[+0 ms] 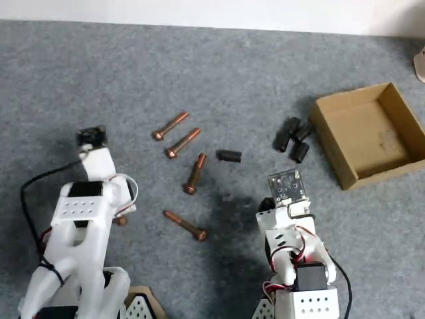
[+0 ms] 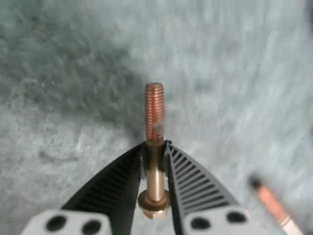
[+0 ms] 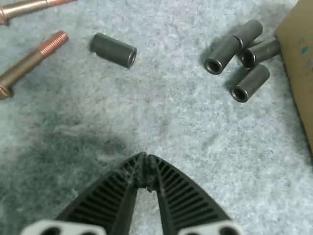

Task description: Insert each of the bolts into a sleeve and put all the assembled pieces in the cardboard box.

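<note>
My left gripper (image 2: 155,145) is shut on a copper bolt (image 2: 154,112), which stands between the fingers with its threaded end pointing away over the grey carpet. In the high view a bit of that bolt (image 1: 121,220) peeks out beside the left arm (image 1: 83,212). Several more bolts (image 1: 194,174) lie loose in the middle. A single dark sleeve (image 3: 113,50) lies apart from a cluster of sleeves (image 3: 234,54) beside the cardboard box (image 1: 335,156). Short of the sleeves, my right gripper (image 3: 145,157) hangs shut and empty over bare carpet.
The cardboard box (image 3: 299,58) sits at the right, open on top, with nothing inside. Another bolt (image 2: 271,203) lies close to the left gripper. The single dark sleeve lies between the loose bolts and the sleeve cluster.
</note>
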